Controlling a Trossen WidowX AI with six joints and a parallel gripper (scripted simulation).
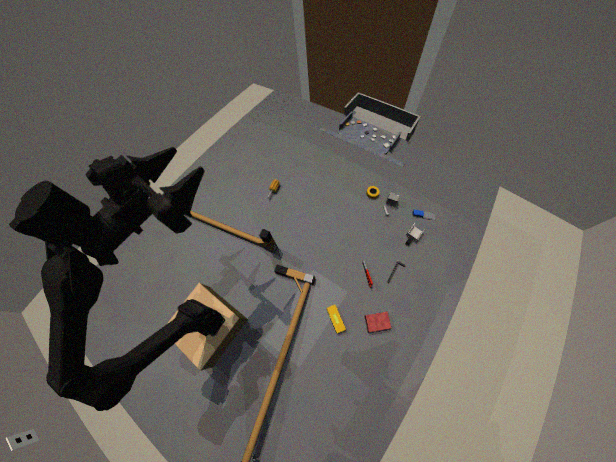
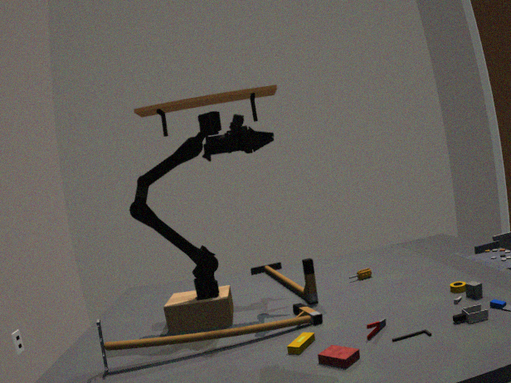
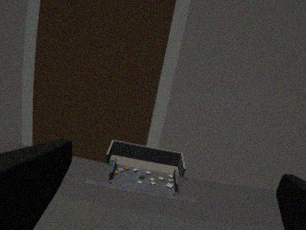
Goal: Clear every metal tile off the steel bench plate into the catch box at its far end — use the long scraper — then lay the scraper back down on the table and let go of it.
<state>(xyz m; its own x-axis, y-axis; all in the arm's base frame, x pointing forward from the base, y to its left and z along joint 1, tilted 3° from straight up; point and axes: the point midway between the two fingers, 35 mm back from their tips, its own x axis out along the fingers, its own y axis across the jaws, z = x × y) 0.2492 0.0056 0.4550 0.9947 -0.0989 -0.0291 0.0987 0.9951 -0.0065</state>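
My gripper (image 1: 189,160) (image 2: 270,136) is open and empty, high in the air above the table's near left, pointing toward the far end. Its two dark fingers frame the wrist view. The long scraper (image 1: 280,360) (image 2: 207,333), a long wooden pole with a cross head, lies flat on the table beside the arm's base. The steel bench plate (image 1: 357,134) (image 3: 136,184) lies at the far end with several small metal tiles (image 1: 375,134) (image 3: 152,176) (image 2: 502,257) on it. The catch box (image 1: 385,107) (image 3: 147,155) stands just behind it.
A shorter wooden-handled tool (image 1: 230,230) (image 2: 286,282) lies under the gripper. Scattered ahead are a yellow screwdriver (image 1: 274,186), tape roll (image 1: 373,191), grey blocks (image 1: 393,198), red pliers (image 1: 367,274), hex key (image 1: 396,271), yellow level (image 1: 336,318) and red block (image 1: 378,322). A wall shelf (image 2: 207,100) hangs above the arm.
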